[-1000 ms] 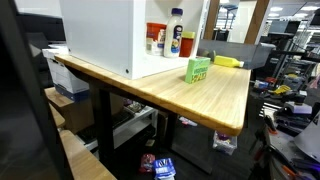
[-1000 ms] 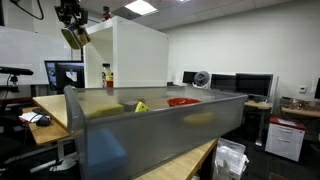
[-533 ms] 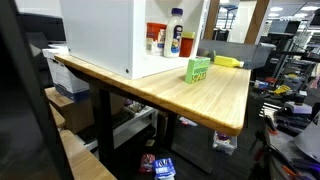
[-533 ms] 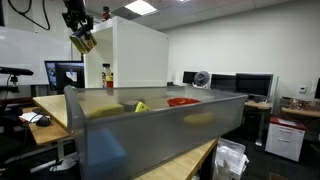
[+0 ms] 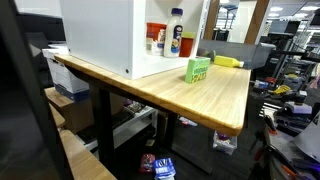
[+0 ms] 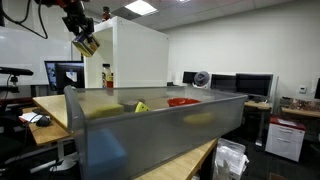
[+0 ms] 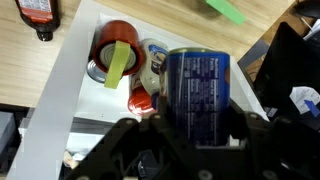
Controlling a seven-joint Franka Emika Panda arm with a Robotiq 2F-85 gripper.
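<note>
In the wrist view my gripper (image 7: 196, 122) is shut on a can with a dark blue printed label (image 7: 197, 85), and the black fingers (image 7: 136, 128) press it from both sides. In an exterior view the gripper (image 6: 85, 43) hangs high in the air with the can (image 6: 87, 46), just beside the top corner of the white cabinet (image 6: 135, 55). Below it the wrist view shows the cabinet's white inside (image 7: 70, 85), a red-brown round container with a yellow-green strip (image 7: 112, 60) and a red-capped bottle (image 7: 141, 98).
On the wooden table (image 5: 215, 95) stand the white cabinet (image 5: 105, 35) holding bottles (image 5: 175, 33), a green box (image 5: 198, 69) and a yellow item (image 5: 228, 61). A big grey bin (image 6: 160, 135) fills the foreground. A dark sauce bottle (image 7: 38, 15) lies on the wood.
The gripper, still holding the can, has moved sideways and slightly down towards the white cabinet's top. Nothing on the table has moved.
</note>
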